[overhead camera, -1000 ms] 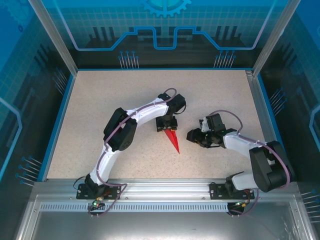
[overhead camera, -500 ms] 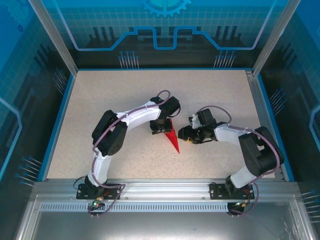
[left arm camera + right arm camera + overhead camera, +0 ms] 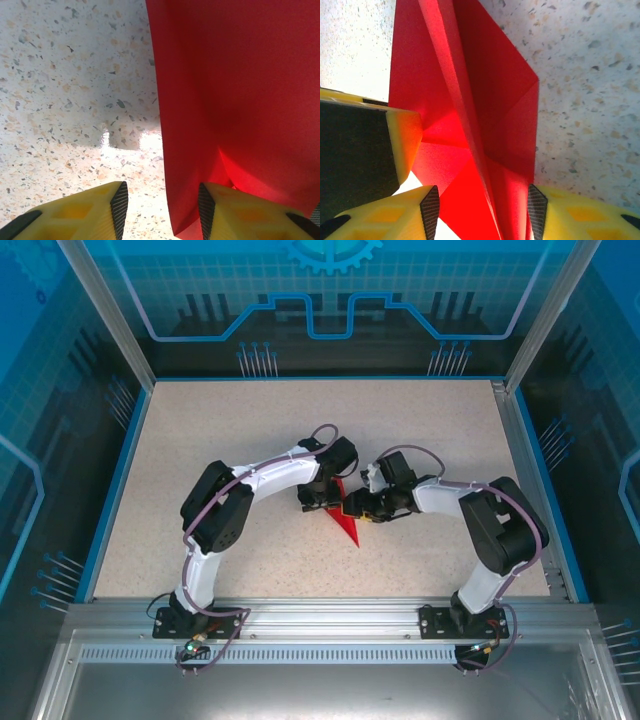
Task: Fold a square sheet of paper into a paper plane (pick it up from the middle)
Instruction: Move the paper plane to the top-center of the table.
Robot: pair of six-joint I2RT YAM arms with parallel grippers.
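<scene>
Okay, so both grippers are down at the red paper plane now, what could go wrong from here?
1. The left gripper and right gripper sit very close at the paper plane; a small move could knock them together.
2. The right gripper's open jaws straddle the raised centre fold; closing off-line could crush or skew it.
3. One left finger meets just the plane's edge, so the paper may slide on the table.
</scene>
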